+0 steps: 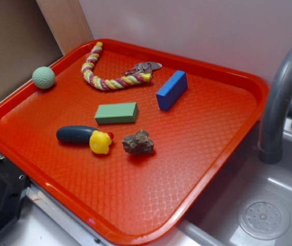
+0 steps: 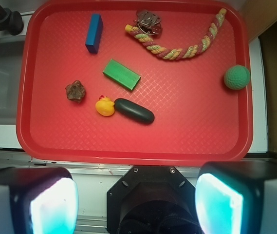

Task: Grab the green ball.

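A red tray [image 1: 228, 154] was taken as the landmark. The green ball [image 1: 43, 78], dimpled and pale, was seen resting just inside the tray's rim at the corner nearest the cardboard wall [image 1: 12, 46], well apart from everything else. A braided rope [image 1: 102, 77] was laid in a curve along the tray's far side, with a bunch of keys [image 1: 144, 66] touching one end. A blue block [image 1: 172, 89] was noted just beside the keys, toward the tray's middle. A green block [image 1: 116, 113] lay flat at the centre. Nearer the front edge, a yellow duck [image 1: 100, 142] was found touching a dark oblong piece [image 1: 76, 134], and a brown rock [image 1: 138, 143] sat just beside the duck. A grey faucet [image 1: 281, 102] stood past the tray's sink side.

In the wrist view the gripper [image 2: 138, 200] was held outside the tray's near edge, fingers [image 2: 46, 202] spread wide, nothing between them. No writing or brand marks could be read anywhere.
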`<state>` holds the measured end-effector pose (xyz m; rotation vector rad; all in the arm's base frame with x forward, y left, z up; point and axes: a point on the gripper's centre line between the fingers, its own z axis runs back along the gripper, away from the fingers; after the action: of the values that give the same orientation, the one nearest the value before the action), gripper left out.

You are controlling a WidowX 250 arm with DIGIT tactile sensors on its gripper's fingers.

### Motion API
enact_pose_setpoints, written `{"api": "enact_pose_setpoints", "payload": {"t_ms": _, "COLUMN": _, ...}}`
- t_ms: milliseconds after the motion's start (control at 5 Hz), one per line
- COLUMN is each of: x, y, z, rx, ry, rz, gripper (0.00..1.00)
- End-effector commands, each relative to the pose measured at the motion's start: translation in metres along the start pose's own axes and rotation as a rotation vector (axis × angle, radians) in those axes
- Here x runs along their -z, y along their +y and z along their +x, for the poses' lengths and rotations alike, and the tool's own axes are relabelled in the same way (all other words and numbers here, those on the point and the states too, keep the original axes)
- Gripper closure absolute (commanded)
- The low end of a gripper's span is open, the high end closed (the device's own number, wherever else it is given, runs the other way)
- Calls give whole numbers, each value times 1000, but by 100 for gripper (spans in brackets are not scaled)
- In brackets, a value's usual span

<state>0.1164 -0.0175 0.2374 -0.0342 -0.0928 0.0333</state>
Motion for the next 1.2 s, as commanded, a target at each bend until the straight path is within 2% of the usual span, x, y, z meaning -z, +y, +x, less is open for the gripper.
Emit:
{"api": "enact_pose_setpoints", "payload": {"t_ms": 0, "x": 0, "y": 0, "z": 0, "rx": 0, "ry": 0, "rz": 0, "gripper": 0}}
{"api": "enact_pose_setpoints", "payload": {"t_ms": 200, "x": 49, "y": 39, "z": 47, "rx": -247, "ry": -71, "rz": 16, "gripper": 0}}
{"api": "enact_pose_setpoints", "payload": {"t_ms": 400, "x": 73, "y": 74, "z": 61, "rx": -475, "ry": -131, "rz": 37, "gripper": 0}}
{"api": "enact_pose_setpoints", "payload": {"t_ms": 600, "x": 105, "y": 106, "z": 66, "rx": -665, "ry": -160, "rz": 132, "gripper": 0}}
{"api": "enact_pose_setpoints", "payload": {"t_ms": 800, "x": 138, "y": 132, "z": 76, "rx": -744, "ry": -163, "rz": 206, "gripper": 0}}
{"api": "enact_pose_setpoints", "payload": {"t_ms": 1000, "x": 169, "y": 161, "z": 88, "rx": -794, "ry": -132, "rz": 237, "gripper": 0}}
